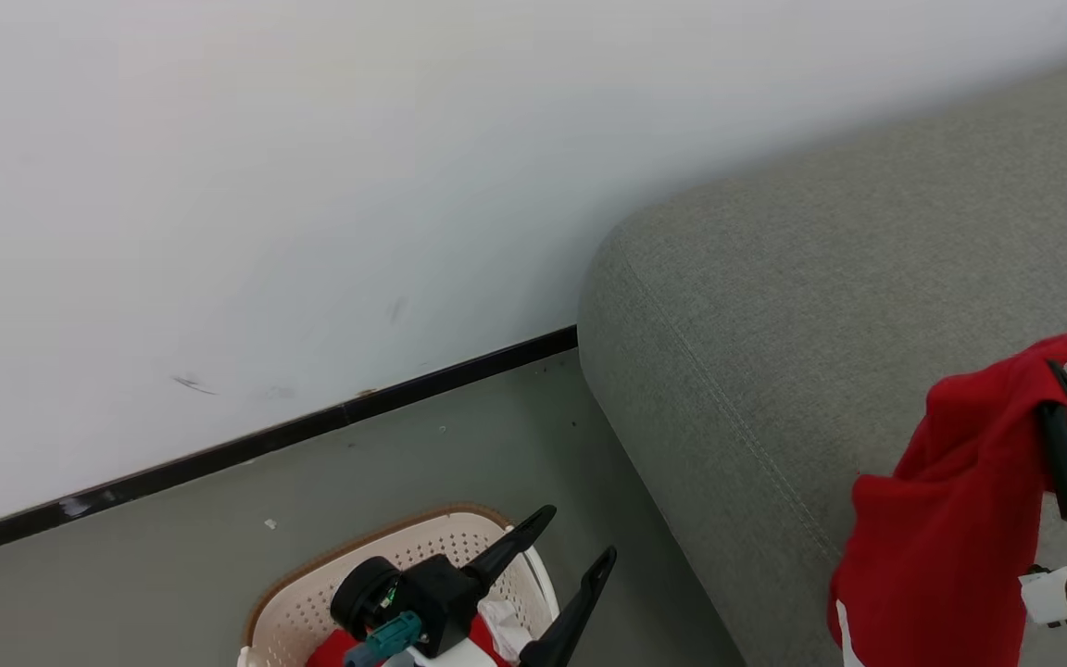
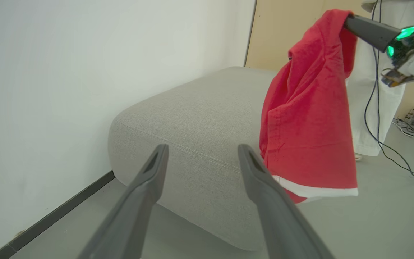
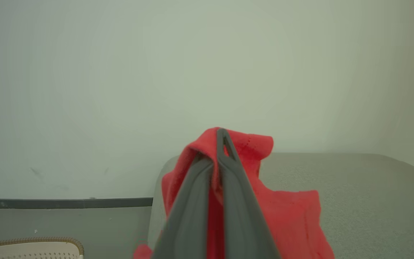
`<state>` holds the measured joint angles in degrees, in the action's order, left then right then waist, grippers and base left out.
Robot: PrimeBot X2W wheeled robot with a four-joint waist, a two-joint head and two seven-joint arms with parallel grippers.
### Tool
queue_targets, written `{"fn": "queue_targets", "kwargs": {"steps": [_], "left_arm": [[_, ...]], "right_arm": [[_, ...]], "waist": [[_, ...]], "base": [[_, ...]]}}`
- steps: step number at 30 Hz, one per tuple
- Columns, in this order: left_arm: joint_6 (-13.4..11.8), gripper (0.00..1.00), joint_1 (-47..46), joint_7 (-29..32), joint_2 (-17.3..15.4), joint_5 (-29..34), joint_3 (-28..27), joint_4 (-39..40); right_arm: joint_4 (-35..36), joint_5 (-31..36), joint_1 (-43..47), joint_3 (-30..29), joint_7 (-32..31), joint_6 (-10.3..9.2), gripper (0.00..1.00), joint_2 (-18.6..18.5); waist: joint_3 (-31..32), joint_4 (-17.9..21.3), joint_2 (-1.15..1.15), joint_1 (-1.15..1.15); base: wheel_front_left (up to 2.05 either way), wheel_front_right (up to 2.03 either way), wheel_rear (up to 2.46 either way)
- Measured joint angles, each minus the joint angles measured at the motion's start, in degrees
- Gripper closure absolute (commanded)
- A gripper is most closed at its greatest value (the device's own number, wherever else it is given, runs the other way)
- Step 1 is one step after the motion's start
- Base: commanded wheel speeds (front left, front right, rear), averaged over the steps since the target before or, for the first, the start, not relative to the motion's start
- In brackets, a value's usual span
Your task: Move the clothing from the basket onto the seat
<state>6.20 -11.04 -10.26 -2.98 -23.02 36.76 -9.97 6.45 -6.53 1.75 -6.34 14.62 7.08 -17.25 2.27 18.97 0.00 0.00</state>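
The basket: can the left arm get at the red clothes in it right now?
Probably yes. The left gripper is open and empty, just over the basket, with red clothing showing beneath it and nothing between them; the fingers would need tipping down.

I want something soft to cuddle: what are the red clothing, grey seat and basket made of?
Red clothing: soft, fuzzy-looking cloth, hanging in folds. Grey seat: matte woven fabric with a stitched seam. Basket: probably hard cream plastic, punched with holes, brown woven-look rim.

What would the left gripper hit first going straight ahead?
Likely the seat, dead ahead of the open left gripper, though depth is unclear; the red garment hangs just right of that line.
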Motion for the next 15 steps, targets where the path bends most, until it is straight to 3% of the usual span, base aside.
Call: {"fn": "queue_targets", "kwargs": {"steps": [6, 15], "left_arm": [[-0.8, 0.0, 0.1, -0.2, 0.0, 0.2, -0.5, 0.6], [-2.6, 0.0, -0.6, -0.2, -1.1, 1.6, -2.3, 2.3]], "right_arm": [[-1.7, -1.6, -3.8, 3.9, 0.0, 0.0, 1.0, -1.9], [-5.3, -4.0, -19.1, 8.1, -2.7, 0.0, 1.0, -7.0]], "waist": [[-1.2, 0.5, 0.0, 0.0], [-4.3, 0.5, 0.0, 0.0]], "base": [[0.0, 0.0, 0.0], [0.0, 0.0, 0.0]]}}
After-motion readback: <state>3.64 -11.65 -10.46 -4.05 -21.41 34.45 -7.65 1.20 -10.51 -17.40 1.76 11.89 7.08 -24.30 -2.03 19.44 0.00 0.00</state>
